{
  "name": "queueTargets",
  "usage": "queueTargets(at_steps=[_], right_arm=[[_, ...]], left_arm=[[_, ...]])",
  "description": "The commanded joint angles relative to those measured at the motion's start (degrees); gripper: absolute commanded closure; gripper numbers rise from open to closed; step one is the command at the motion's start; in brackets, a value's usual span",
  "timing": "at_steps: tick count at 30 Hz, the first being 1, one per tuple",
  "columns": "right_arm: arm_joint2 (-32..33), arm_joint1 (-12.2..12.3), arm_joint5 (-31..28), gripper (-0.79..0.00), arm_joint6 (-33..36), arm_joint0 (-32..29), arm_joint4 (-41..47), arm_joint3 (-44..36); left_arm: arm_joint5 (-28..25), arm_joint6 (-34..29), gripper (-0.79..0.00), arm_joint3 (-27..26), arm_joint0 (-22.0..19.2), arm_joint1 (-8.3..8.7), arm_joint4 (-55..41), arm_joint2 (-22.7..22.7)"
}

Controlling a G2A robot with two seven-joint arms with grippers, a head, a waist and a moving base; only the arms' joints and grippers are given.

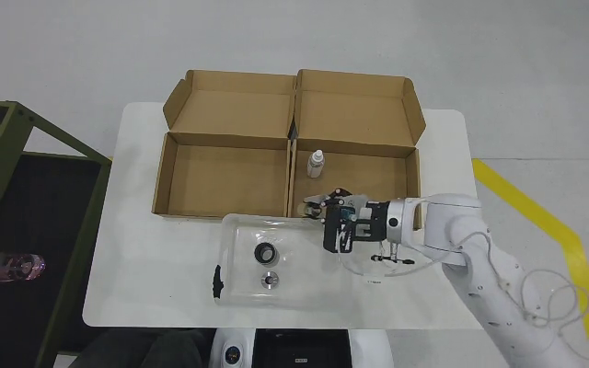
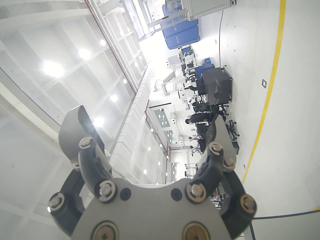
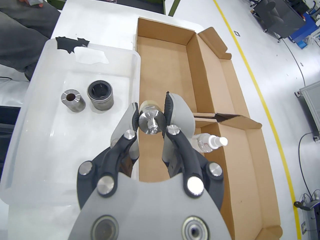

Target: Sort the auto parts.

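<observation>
Right gripper (image 3: 151, 116) is clamped on a metal part (image 3: 151, 123), pinched between its fingertips above the bin (image 3: 50, 138) rim beside the boxes (image 3: 170, 71). Two more parts (image 3: 100, 95) stand in the bin. Left gripper (image 2: 148, 116) is spread wide.

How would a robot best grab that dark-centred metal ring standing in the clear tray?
Probably from above, pinching the metal ring across its outer wall: it stands upright, hole up, sides round. Close on the sides not facing the smaller cylinder beside it.
</observation>
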Motion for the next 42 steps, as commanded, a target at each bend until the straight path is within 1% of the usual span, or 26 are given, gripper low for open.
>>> queueTargets(at_steps=[1,5,11,28,42], right_arm=[[1.2,0.2,0.3,0.000,0.0,0.2,0.1,1.3],[1.6,0.3,0.1,0.000,0.2,1.2,0.2,3.9],[0.0,0.0,0.1,0.000,1.2,4.2,0.2,8.8],[-8.6,-2.1,-0.1,0.000,6.1,15.7,-1.3,23.4],[-14.8,-4.1,1.2,0.000,8.2,21.4,-4.6,32.5]], left_arm=[[0.0,0.0,-0.785,0.0,0.0,0.00,0.0,0.0],[0.0,0.0,-0.785,0.0,0.0,0.00,0.0,0.0],[0.0,0.0,-0.785,0.0,0.0,0.00,0.0,0.0],[0.0,0.0,-0.785,0.0,0.0,0.00,0.0,0.0],[0.0,0.0,-0.785,0.0,0.0,0.00,0.0,0.0]])
